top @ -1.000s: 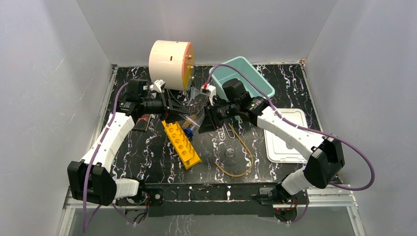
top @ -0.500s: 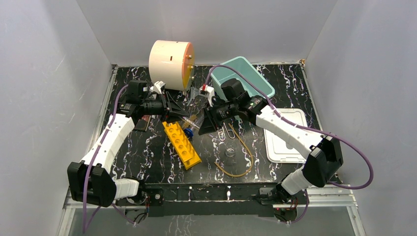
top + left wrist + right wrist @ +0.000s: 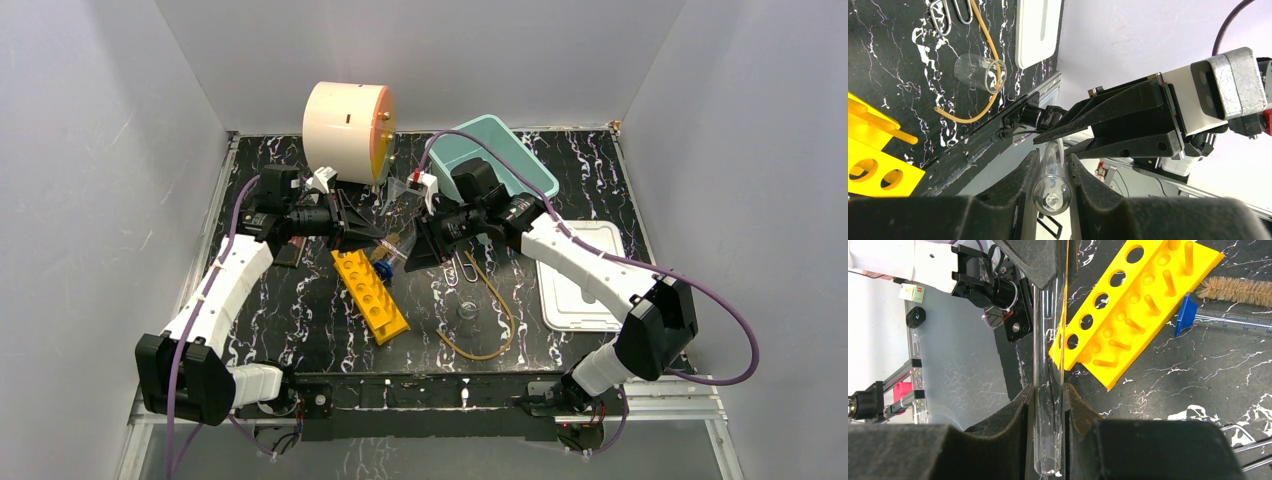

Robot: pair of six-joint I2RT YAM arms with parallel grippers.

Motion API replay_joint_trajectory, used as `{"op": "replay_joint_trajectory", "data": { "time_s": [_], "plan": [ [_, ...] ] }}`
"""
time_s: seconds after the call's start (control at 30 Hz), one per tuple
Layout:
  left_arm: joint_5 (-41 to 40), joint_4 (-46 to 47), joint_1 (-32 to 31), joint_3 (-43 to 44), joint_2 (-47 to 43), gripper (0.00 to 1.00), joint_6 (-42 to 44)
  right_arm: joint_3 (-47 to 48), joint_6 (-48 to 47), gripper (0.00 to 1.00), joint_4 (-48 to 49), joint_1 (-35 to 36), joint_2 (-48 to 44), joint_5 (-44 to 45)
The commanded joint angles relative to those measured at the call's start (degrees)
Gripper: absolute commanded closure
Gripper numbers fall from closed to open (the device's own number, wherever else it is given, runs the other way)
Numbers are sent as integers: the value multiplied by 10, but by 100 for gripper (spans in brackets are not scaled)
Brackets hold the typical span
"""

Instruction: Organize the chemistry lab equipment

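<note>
One clear glass tube point(image 3: 390, 243) is held level between both grippers, above the far end of the yellow tube rack point(image 3: 370, 293). My left gripper point(image 3: 1053, 160) is shut on its rounded end point(image 3: 1051, 192). My right gripper point(image 3: 1048, 395) is shut on its open end point(image 3: 1048, 340). The two grippers face each other, fingertips almost touching. The rack point(image 3: 1143, 315) lies flat, with a blue-tipped tool point(image 3: 1185, 315) and a brush point(image 3: 1235, 290) beside it. A small glass dish point(image 3: 467, 312) sits inside the tan rubber loop point(image 3: 500, 320).
A cream drum with an orange face point(image 3: 345, 118) stands at the back. A teal bin point(image 3: 500, 150) is behind the right arm and a white lid point(image 3: 585, 280) lies at the right. Metal wire tongs lie near the loop. A dark flat item point(image 3: 290, 250) lies under the left arm.
The left arm has shifted slightly to the right. The tube stays between the two grippers.
</note>
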Motion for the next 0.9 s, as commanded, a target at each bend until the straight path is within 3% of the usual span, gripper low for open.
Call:
{"op": "replay_joint_trajectory", "data": {
  "time_s": [0.0, 0.07, 0.23, 0.5, 0.7, 0.87],
  "plan": [
    [27, -4, -2, 0, -21, 93, 0, 27, -11, 75, 12, -2, -3, -19],
    [25, -4, -2, 3, -22, 93, -1, 29, -6, 61, 9, -2, -3, -12],
    [6, -3, -2, 15, -25, 93, 1, 32, 24, 42, 23, -4, -7, -6],
    [-31, 41, -2, 28, -38, 93, -3, 22, 116, 21, 98, -23, -46, 34],
    [-68, 66, -1, 51, -56, 93, 8, 30, 230, 11, 124, -50, -84, 151],
    [-152, 52, -1, 95, -64, 92, 53, 49, 395, 12, 81, -68, -107, 295]
  ]
}}
